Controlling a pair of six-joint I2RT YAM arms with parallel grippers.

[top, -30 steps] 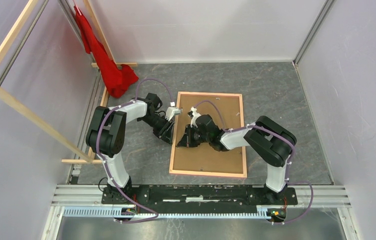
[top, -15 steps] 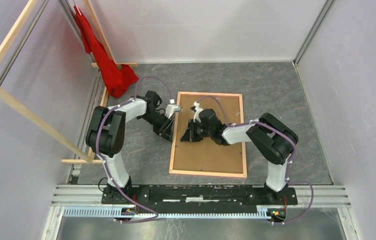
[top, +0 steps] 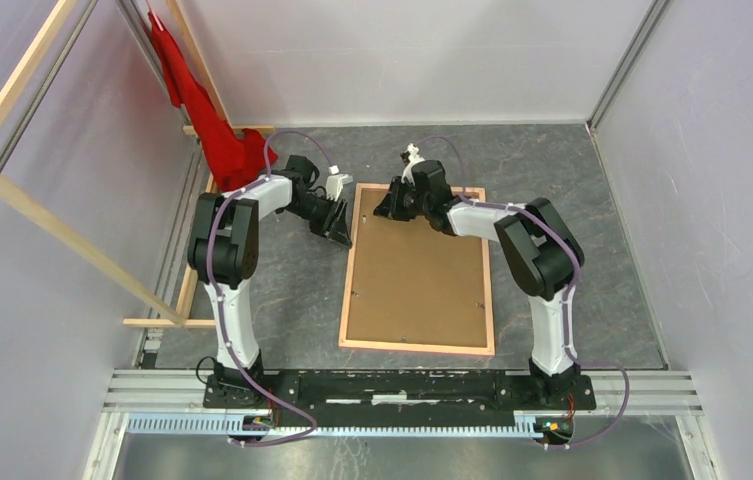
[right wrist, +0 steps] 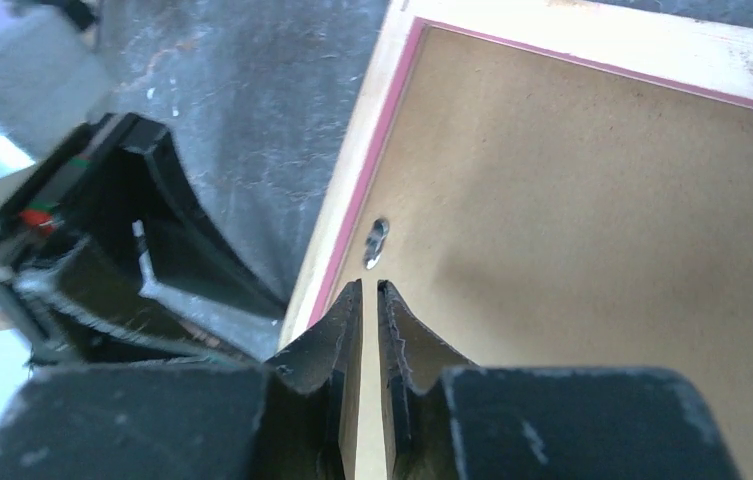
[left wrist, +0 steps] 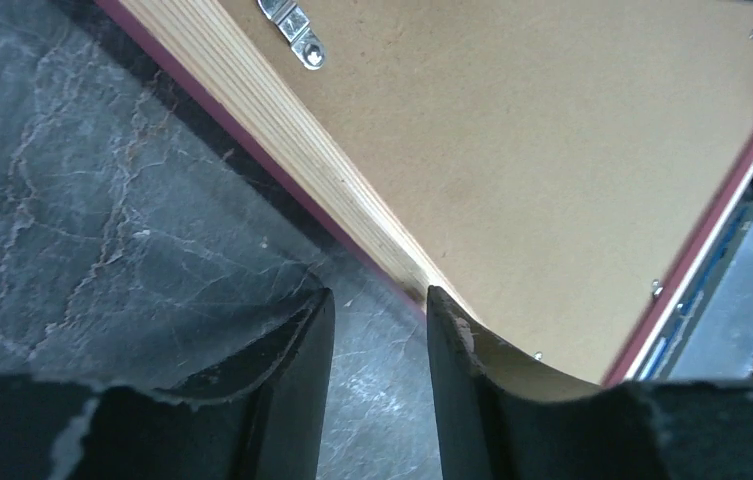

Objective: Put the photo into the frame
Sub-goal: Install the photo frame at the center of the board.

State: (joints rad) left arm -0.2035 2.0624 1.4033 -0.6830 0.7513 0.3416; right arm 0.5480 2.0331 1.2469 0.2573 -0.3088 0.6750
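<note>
Looking down on a dark grey desk here, with a wooden rack running along the left side. Seeing the frame lying flat around mid-desk, tan back facing up, pink just peeking along the inner edges, and a brown board sitting inside the rails. Seeing the left arm and right arm both extending to the frame's far end. Spotting a red cloth hanging at the far left corner of the desk, well apart from the frame. Catching the left hand hovering just beside the frame's far left corner, over bare desk, with its fingers parted a moderate way and gripping nothing at all. Seeing one fingertip sitting right up against the frame's outer edge in the wrist view, but struggling to call it touching or not. Finding the right hand low over the far end too, just inside the far left corner, above the board. Seeing its fingers pinching almost together, only a sliver of gap showing, nothing visibly caught between them. Noticing a small screwed-on metal clip on the board by the rail, and a little metal tab just ahead of the right hand's fingertips.
</note>
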